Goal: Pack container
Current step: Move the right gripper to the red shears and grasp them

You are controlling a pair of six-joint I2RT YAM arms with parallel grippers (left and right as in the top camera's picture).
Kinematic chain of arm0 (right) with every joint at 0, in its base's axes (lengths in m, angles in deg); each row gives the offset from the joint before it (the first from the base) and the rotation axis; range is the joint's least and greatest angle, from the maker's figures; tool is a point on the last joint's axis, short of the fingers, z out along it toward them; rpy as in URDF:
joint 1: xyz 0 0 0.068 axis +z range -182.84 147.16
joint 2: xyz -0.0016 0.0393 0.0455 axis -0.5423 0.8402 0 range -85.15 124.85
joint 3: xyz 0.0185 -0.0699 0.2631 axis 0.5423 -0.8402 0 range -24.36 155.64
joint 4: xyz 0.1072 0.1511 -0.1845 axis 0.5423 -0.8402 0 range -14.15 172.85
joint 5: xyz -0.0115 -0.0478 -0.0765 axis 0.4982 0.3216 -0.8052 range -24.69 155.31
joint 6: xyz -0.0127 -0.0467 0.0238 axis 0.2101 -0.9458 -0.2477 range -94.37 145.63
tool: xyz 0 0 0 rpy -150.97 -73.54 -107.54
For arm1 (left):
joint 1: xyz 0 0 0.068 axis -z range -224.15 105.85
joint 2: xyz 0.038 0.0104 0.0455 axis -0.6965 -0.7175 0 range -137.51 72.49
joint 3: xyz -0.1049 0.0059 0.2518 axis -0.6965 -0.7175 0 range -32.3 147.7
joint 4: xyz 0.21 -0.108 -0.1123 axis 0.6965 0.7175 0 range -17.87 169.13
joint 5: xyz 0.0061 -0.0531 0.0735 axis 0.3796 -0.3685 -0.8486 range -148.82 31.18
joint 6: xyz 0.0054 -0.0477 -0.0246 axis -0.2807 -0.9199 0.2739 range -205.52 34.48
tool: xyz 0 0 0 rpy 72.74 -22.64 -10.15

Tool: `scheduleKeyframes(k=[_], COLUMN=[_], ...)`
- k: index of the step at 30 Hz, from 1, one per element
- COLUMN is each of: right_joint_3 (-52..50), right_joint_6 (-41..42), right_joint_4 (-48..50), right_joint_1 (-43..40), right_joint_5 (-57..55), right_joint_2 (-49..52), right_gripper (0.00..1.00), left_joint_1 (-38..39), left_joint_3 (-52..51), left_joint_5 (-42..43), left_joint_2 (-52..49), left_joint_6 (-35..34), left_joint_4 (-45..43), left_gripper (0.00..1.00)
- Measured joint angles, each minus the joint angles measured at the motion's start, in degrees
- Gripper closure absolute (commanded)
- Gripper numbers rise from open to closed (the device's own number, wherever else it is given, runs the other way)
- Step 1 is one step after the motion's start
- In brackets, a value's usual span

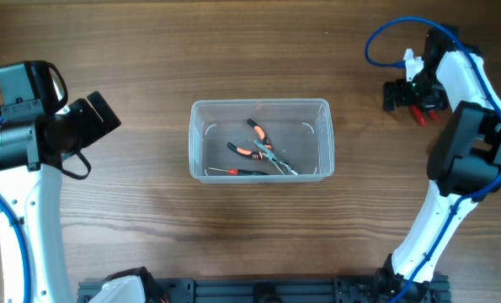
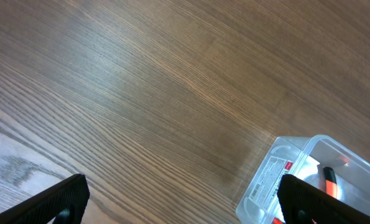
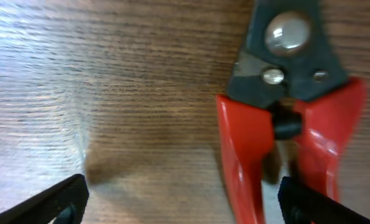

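Clear plastic container sits mid counter, pliers packed inside. Far right of it, the right gripper straddles red cutters, jaws wide, likely for pickup. Left gripper, far left, gapes empty.

The left arm and right arm have white links, black joints, blue cables.
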Motion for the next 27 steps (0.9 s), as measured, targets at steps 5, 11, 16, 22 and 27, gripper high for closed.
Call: scheduleKeyframes(k=[5, 11, 16, 22, 27], right_joint_3=[-0.28, -0.39, -0.39, -0.39, -0.39], right_joint_6=[0.26, 1.27, 1.49, 1.92, 2.54], right_joint_4=[1.11, 1.53, 1.49, 1.49, 1.38], right_joint_1=[0.00, -0.02, -0.02, -0.02, -0.02], right_joint_5=[0.63, 0.63, 0.59, 0.39, 0.46], right_joint_2=[0.15, 0.15, 0.15, 0.15, 0.15], right_gripper=[0.39, 0.67, 0.77, 0.88, 0.96], left_joint_1=[0.00, 0.00, 0.00, 0.00, 0.00], left_joint_3=[0.00, 0.00, 0.00, 0.00, 0.00], left_joint_5=[0.00, 0.00, -0.02, -0.02, 0.00], left_joint_2=[0.00, 0.00, 0.00, 0.00, 0.00], left_joint_6=[0.00, 0.00, 0.00, 0.00, 0.00], left_joint_4=[0.00, 0.00, 0.00, 0.52, 0.66], left_gripper=[0.00, 0.00, 0.00, 0.00, 0.00])
